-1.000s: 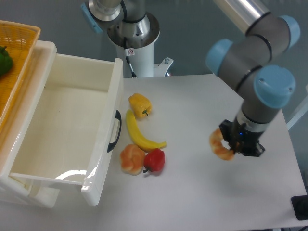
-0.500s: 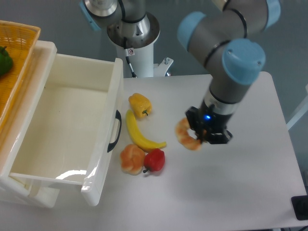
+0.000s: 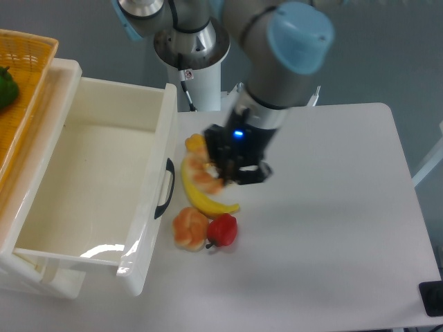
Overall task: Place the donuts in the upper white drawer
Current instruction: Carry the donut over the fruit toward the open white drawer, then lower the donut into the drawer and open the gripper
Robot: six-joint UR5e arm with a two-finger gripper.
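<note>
My gripper is shut on a golden-orange donut and holds it above the banana, just right of the drawer's front. A second donut lies on the table beside the red pepper, near the drawer's handle. The upper white drawer stands pulled open at the left, its inside bare, with a curved black handle on its front wall.
A banana, a yellow pepper partly hidden by the gripper, and a red pepper lie near the drawer front. A yellow wicker basket with a green item sits at the upper left. The robot base stands behind.
The arm has swung left across the table, carrying the donut from the right side to a spot above the banana near the drawer. Nothing on the table has moved.
</note>
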